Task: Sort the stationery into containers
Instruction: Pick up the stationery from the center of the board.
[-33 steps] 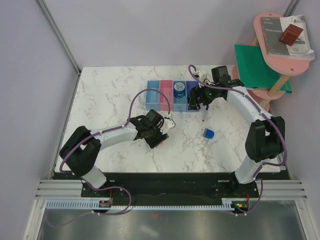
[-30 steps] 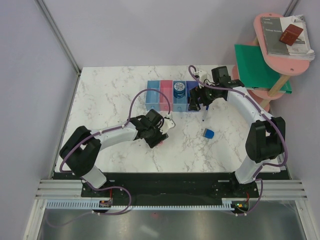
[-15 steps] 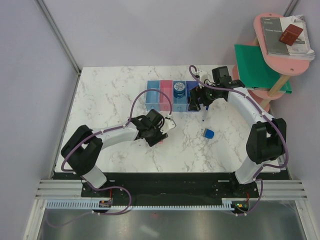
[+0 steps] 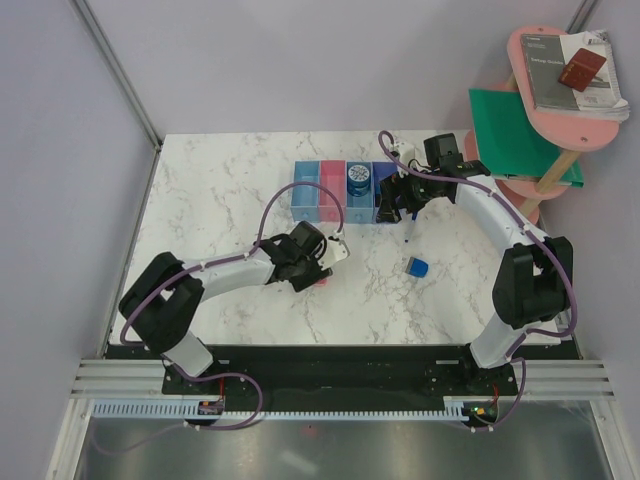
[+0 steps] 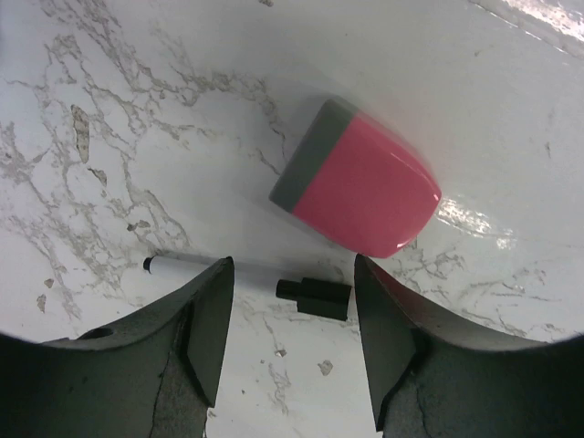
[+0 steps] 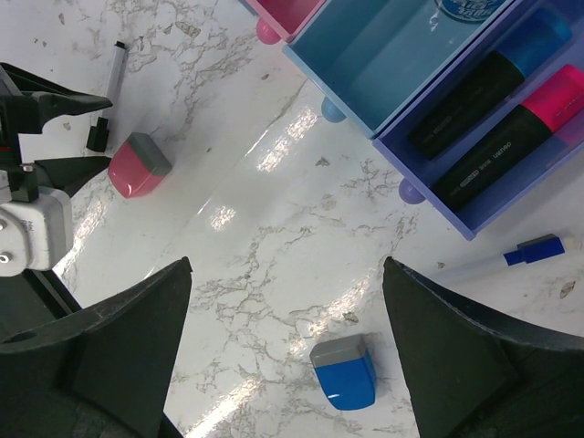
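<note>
hovering low over the marble table (image 4: 220, 190), the left claw (image 5: 292, 266) is released, its fingers spread wide and gripping nothing. the thin pen (image 5: 315, 297), white with a black cap, lies flat across the gap between them. the pink-grey eraser (image 5: 360, 187) lies flat just past the fingertips, at about 1 o'clock from the pen in the left wrist view, near it but apart. seen from above, both sit at 6 o'clock of the row of bins (image 4: 308, 203).

the right claw (image 6: 287, 265) is released too and empty, hanging at the 3 o'clock end of that row. below it the purple-blue bin (image 6: 456, 214) holds two black markers side by side, the blue-tipped marker (image 6: 484, 87) and the pink-tipped marker (image 6: 511, 132). seen from above, the blue-capped white marker (image 6: 493, 263) lies on the table at 5 o'clock of that bin, and the blue block (image 6: 345, 374) lies farther out the same way, apart from it.
</note>
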`<state>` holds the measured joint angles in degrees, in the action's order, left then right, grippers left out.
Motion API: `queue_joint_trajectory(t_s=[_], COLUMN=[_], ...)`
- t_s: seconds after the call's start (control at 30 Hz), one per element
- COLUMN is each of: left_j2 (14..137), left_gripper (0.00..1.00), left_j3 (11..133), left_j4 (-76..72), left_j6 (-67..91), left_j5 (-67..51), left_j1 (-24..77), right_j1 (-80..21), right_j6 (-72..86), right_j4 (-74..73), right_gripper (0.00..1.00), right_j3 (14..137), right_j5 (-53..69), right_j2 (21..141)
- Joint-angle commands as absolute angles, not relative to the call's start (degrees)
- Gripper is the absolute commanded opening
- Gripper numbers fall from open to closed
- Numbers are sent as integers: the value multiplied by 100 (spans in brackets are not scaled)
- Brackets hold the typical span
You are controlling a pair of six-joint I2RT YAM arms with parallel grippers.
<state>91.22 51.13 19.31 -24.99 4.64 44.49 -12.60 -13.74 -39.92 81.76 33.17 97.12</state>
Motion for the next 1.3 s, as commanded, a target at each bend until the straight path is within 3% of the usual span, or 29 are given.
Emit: queue_joint_trajectory(t_s=[0.0,0.93,1.27], left_j2=[9448,10283,10099], left_gripper=[61,60,68], left_j3=[5194,5941,5862], left_j4=[1328,1441,1362], left_j6=[-2619,-2400,-2601], left_j5=[501,-439,-474], left_j1=[4474,4790,4790], right_j1=[-1266,-1257,-1266], right_j6=[-1336,-1397,-1380], right_j4=[-3981,-3990,-3999], right_gripper=[93,94,94], right_j3=[8121,7945,7963], right_j5=[3472,3375,3401], right_j2=[9448,9308,9334])
